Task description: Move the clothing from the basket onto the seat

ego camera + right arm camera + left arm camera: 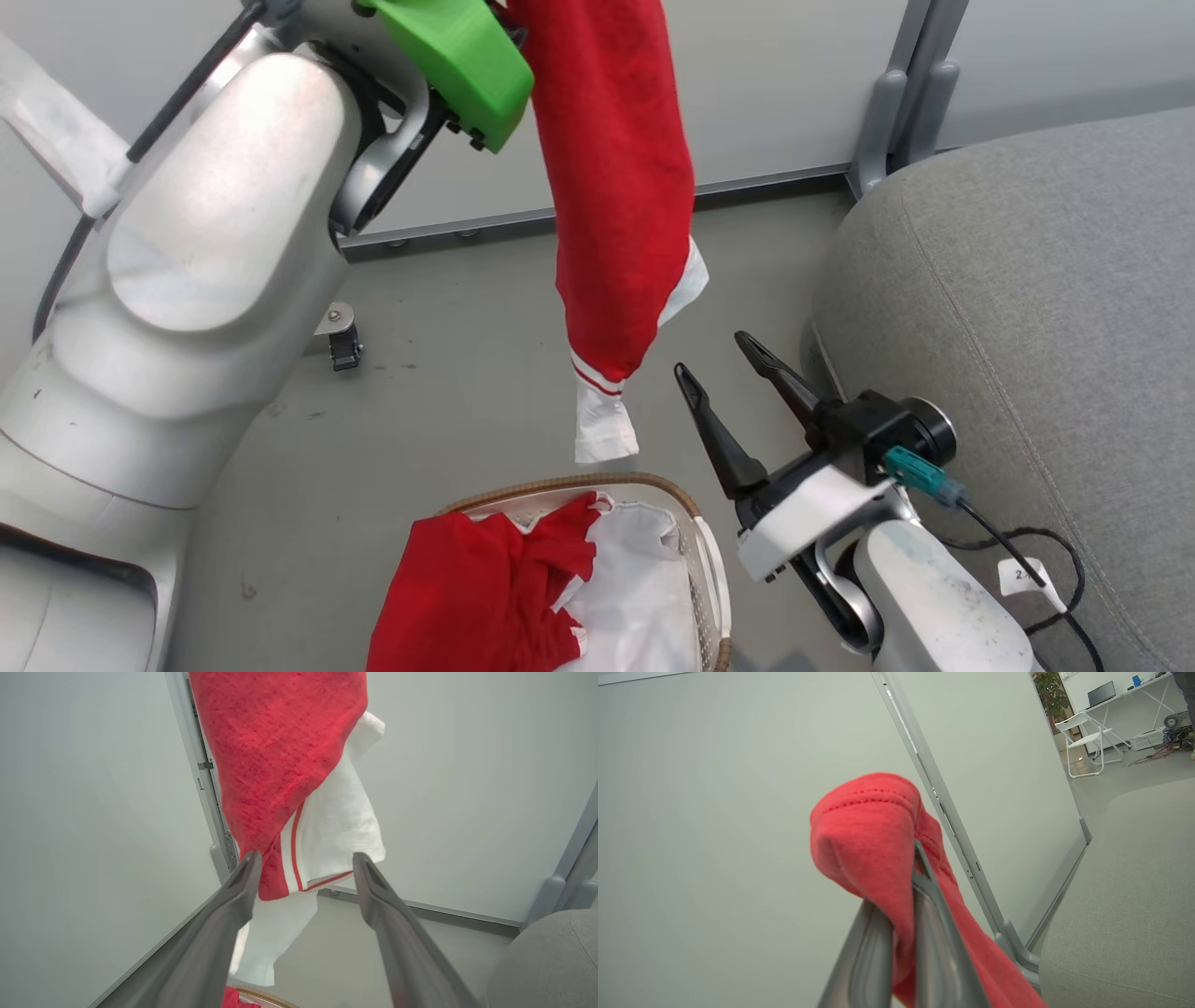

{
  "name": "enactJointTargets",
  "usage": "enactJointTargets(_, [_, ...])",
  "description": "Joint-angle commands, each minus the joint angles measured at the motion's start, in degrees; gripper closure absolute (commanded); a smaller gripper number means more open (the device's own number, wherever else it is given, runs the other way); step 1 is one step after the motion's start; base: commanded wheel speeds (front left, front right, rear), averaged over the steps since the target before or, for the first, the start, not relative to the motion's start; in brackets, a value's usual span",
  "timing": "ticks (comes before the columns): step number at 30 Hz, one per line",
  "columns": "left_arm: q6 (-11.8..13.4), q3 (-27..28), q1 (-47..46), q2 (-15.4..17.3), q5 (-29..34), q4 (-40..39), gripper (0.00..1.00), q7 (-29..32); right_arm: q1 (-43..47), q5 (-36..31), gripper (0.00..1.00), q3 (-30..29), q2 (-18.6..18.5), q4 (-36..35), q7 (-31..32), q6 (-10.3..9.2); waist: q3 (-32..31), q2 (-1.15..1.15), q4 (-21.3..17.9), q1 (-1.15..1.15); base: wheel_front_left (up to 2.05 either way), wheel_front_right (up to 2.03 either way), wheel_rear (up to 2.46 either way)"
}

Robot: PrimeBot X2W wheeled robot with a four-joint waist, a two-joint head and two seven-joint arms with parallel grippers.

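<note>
Left gripper (901, 891): clamped tight on a fold of one red garment (616, 187), arm raised high. The garment hangs full length, and its white striped cuff (602, 420) dangles just above the basket (560, 487), clear of the rim.

Right gripper (714, 355): fingers spread wide, holding nothing. It sits near the cuff, between it and the seat (1027, 280). I can't tell for sure, but it looks apart from the cloth.

More red clothing (476, 588) lies in the basket on the white liner (635, 579), part of it draped over the left rim.

Step in hand, as I judge it: one garment is lifted out and the carry across to the seat is not yet made.

Next move: close my right gripper on the garment's lower part, then open the left. Keep enough height that the cuff clears the cushion's rounded edge, then lower and let go.
</note>
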Motion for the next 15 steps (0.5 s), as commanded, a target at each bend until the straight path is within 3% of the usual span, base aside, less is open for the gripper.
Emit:
enactJointTargets(1, [-0.19, -0.39, -1.2, -0.43, -0.54, -0.57, 1.0, 0.22, -1.57, 0.56, 0.0, 1.0, -0.23, 0.99, -0.13, -0.06, -0.36, 0.0, 0.77, 0.0, 0.0, 0.0, 0.0])
enactJointTargets(13, [-0.28, -3.22, -0.65, -2.81, -2.76, -3.51, 1.0, 0.77, -11.53, 3.67, 0.0, 6.74, -0.28, 9.02, -0.12, -0.06, -0.22, 0.0, 3.71, 0.0, 0.0, 0.0, 0.0])
enactJointTargets(14, [-0.28, -3.28, -0.33, -2.86, -3.13, -3.63, 1.0, 0.77, -12.23, 3.97, 0.2, 6.87, -0.22, 9.42, -0.13, -0.06, -0.17, 0.0, 3.91, 0.0, 0.0, 0.0, 0.0])
enactJointTargets(15, [-0.29, -3.35, -0.11, -2.88, -3.3, -3.73, 1.0, 0.71, -12.8, 4.11, 0.49, 6.81, -0.2, 9.79, -0.13, -0.06, -0.11, 0.0, 4.11, 0.0, 0.0, 0.0, 0.0])
